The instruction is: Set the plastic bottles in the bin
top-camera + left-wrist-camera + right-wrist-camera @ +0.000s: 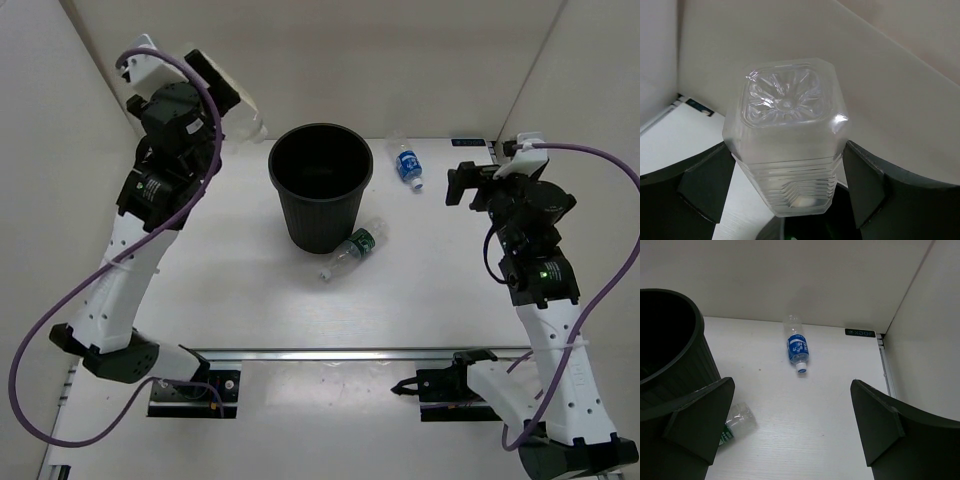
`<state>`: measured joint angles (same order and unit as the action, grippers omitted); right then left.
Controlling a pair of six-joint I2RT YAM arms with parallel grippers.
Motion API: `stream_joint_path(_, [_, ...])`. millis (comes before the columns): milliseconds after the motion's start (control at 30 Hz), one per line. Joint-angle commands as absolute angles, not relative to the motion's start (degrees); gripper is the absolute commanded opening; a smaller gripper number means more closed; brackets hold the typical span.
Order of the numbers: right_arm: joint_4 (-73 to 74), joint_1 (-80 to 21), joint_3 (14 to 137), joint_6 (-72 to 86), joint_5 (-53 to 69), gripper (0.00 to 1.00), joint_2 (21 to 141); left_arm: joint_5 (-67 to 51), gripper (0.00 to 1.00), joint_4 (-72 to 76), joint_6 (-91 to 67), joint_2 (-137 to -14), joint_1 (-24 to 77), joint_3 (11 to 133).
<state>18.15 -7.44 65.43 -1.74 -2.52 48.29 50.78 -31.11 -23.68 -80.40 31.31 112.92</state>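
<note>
The black bin (320,185) stands in the middle of the table (440,290), and we see no bottle in it. Our left pincer (788,172) squeezes the wide bottle (787,115), up in the air beside the bin's rim. Our right pincer (792,405) is wide open and holds nothing. The green bottle (356,248) lies by the bin's foot, the blue bottle (405,163) farther back. All three must go in.
</note>
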Motion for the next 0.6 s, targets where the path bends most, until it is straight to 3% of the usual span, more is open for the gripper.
stream_joint_path(0, [14.24, -7.73, 64.42, -2.46, -3.6, 0.99, 46.85, 48.79, 0.5, -25.93, -20.56, -84.27, 34.63, 115.65])
stream_joint_path(100, [13.54, -6.94, 62.5, -1.76, -3.16, 1.0, 46.32, 40.45, 0.5, -28.21, -24.95, -87.61, 33.75, 117.86])
stream_joint_path(300, [14.59, -4.22, 60.38, -0.97, -1.94, 1.0, 46.4, 36.13, 0.54, -31.1, -27.77, -92.02, 36.48, 117.16])
stream_joint_path(367, [14.68, -3.25, 60.38, -0.7, -1.14, 0.99, 47.02, 36.21, 0.71, -33.22, -28.82, -93.34, 37.0, 115.67])
stream_joint_path(400, [14.76, -2.47, 60.38, -0.88, -0.88, 0.99, 47.2, 34.47, 0.73, -33.74, -28.92, -93.86, 36.74, 115.4])
stream_joint_path(467, [14.77, -1.85, 60.29, -1.05, -0.53, 0.99, 47.63, 31.74, 0.95, -34.37, -29.1, -93.78, 36.3, 114.7])
stream_joint_path(567, [14.68, -1.67, 60.12, -0.62, -0.53, 0.99, 48.25, 31.38, 0.98, -34.36, -27.17, -93.78, 37.26, 115.22])
